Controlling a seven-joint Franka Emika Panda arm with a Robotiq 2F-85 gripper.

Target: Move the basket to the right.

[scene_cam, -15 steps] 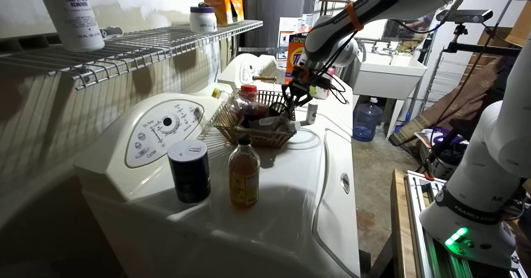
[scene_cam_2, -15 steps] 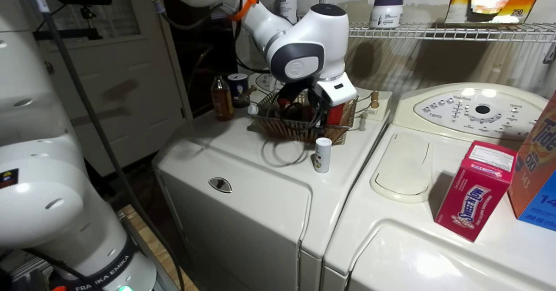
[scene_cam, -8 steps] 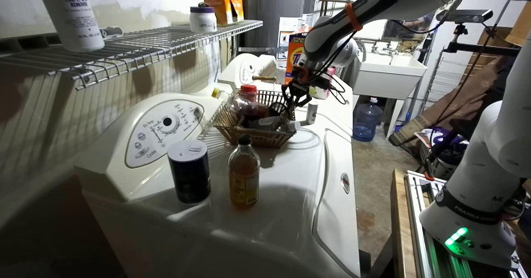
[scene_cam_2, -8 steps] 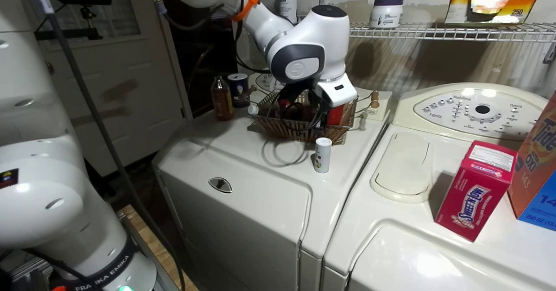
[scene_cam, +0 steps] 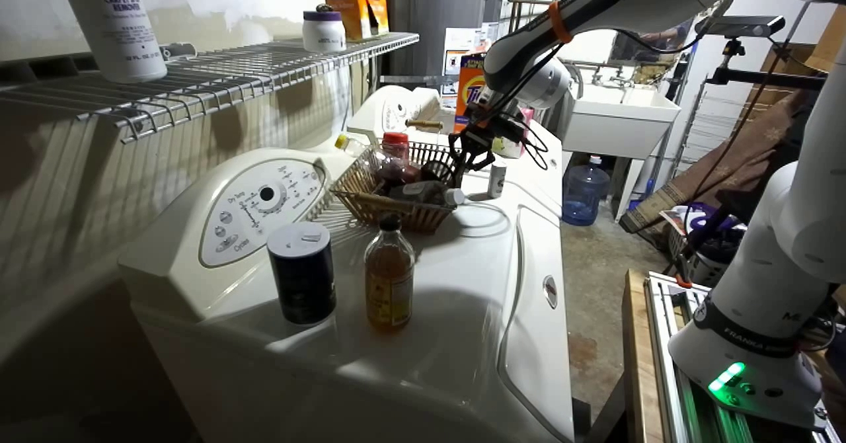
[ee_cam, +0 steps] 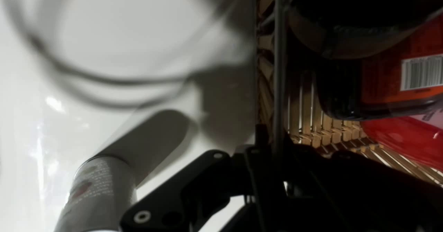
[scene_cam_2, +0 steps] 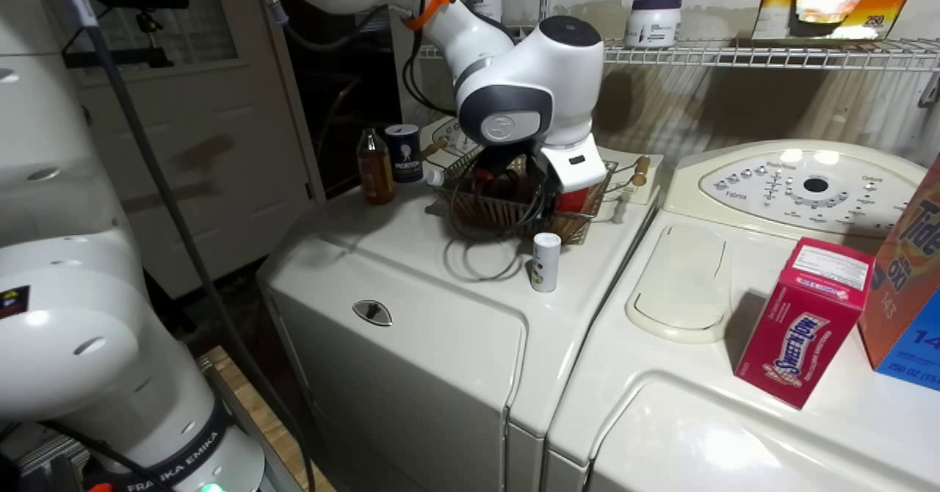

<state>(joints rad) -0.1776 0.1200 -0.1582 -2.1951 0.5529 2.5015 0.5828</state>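
The gripper (ee_cam: 275, 136) pinches the rim of the basket (scene_cam: 413, 217): in the wrist view the rim runs between its two fingers, one outside over the white table (scene_cam_2: 396, 235), the other inside the wicker. From the gripper the basket spreads away from the robot's base (scene_cam: 750, 363), so the held edge is the one facing that base, and the grip sits nearer one end of it than the other. The basket's bottom lies flat on the table. Inside, beyond the gripper, are a red-capped bottle (scene_cam: 396, 157) and a white-capped bottle (scene_cam: 428, 194), the latter poking over the rim at the end farther from the gripper. A white shaker (scene_cam_2: 545, 264) stands upright on the table near the gripper, outside the basket. Well apart from the gripper, past the basket's far end, stand an amber bottle (scene_cam: 388, 291) and a dark can (scene_cam: 304, 284); in the opposite direction, a red box (scene_cam_2: 804, 323).
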